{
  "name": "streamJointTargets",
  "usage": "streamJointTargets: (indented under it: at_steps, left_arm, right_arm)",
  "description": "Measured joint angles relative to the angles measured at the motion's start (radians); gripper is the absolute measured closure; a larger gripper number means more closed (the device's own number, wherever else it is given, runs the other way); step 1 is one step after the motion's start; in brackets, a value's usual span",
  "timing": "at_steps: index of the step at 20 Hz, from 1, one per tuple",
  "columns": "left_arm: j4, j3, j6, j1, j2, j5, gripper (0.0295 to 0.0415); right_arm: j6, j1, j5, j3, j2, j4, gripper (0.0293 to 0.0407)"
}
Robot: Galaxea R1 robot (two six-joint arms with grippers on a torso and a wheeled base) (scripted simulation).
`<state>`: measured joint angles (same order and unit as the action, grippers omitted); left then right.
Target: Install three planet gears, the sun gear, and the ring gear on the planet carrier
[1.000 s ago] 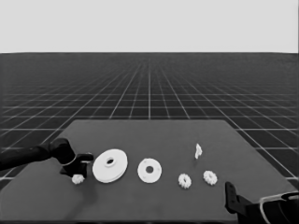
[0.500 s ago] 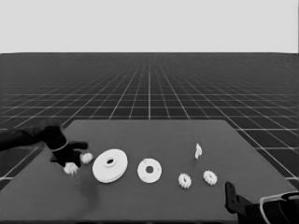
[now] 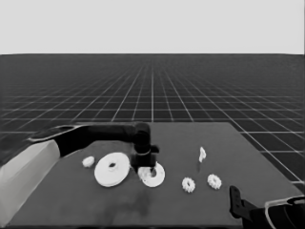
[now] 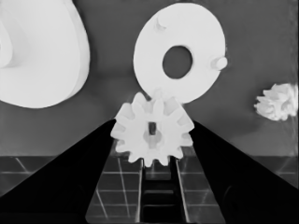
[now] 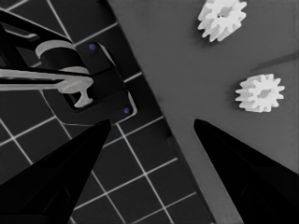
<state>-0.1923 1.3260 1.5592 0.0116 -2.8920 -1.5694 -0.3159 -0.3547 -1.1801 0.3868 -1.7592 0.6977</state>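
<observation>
Left pincer (image 4: 152,140) clamped on one toothed planet gear (image 4: 152,130) above the smaller round part (image 3: 152,174).
Flat, holed, two pegs visible; three more gears lie loose on the counter (image 3: 248,143); right pincer (image 5: 149,140) parked near-right, apart.

No text, labels, brands, nos. or signs readable in any view.
</observation>
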Motion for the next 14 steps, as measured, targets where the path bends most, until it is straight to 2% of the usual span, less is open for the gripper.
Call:
streamJointTargets:
  at_steps: [4, 5, 6, 8, 14]
  left_arm:
    - [0.002, 0.058, -0.015, 0.001, -0.042, 0.003, 0.0398]
    - [-0.07, 0.09, -0.039, 0.068, -0.05, 0.009, 0.0398]
    - [-0.112, 0.116, -0.057, 0.115, -0.055, 0.017, 0.0398]
    - [-0.149, 0.147, -0.078, 0.154, -0.062, 0.028, 0.0398]
    - [-0.167, 0.163, -0.088, 0.171, -0.066, 0.034, 0.0398]
  right_arm:
    - [0.0, 0.0, 0.0, 0.0, 0.0, 0.0, 0.0315]
    - [0.0, 0.0, 0.0, 0.0, 0.0, 0.0, 0.0315]
    - [0.0, 0.0, 0.0, 0.0, 0.0, 0.0, 0.0315]
    - [0.0, 0.0, 0.0, 0.0, 0.0, 0.0, 0.0315]
    - [0.0, 0.0, 0.0, 0.0, 0.0, 0.0, 0.0315]
